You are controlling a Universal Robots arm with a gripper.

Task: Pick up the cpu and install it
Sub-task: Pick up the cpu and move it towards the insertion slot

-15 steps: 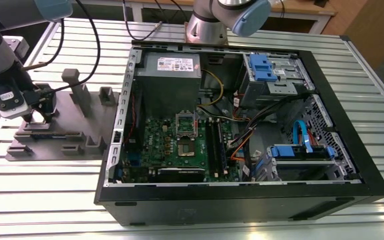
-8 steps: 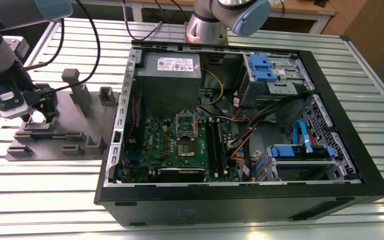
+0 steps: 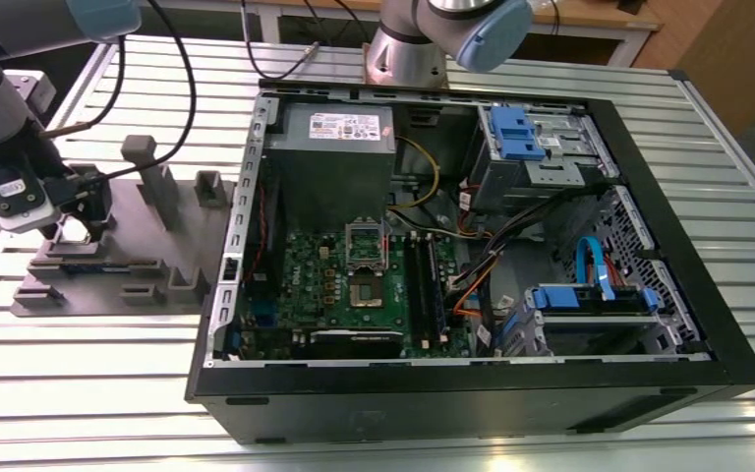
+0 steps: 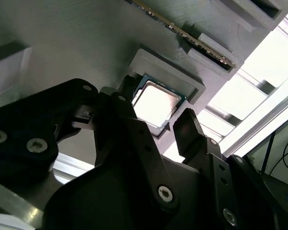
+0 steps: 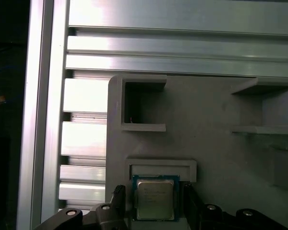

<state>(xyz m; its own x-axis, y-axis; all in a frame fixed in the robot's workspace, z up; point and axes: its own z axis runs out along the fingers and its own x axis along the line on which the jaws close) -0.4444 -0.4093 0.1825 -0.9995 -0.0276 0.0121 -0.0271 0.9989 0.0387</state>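
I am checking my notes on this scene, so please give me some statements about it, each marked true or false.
1. The cpu lies in a recess of the grey fixture. True.
2. The gripper is open, with a finger on either side of the cpu. True.
3. The cpu sits in the motherboard socket. False: it lies in the fixture, outside the case.
4. The case has its side panel on. False: it is open, and the motherboard shows.

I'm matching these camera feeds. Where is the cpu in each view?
Exterior view: under the end effector, on the grey fixture at the exterior view's left.
First wrist view: cpu in a fixture pocket, between open jaws.
Second wrist view: cpu in same pocket.
Shared landmark: the grey fixture.
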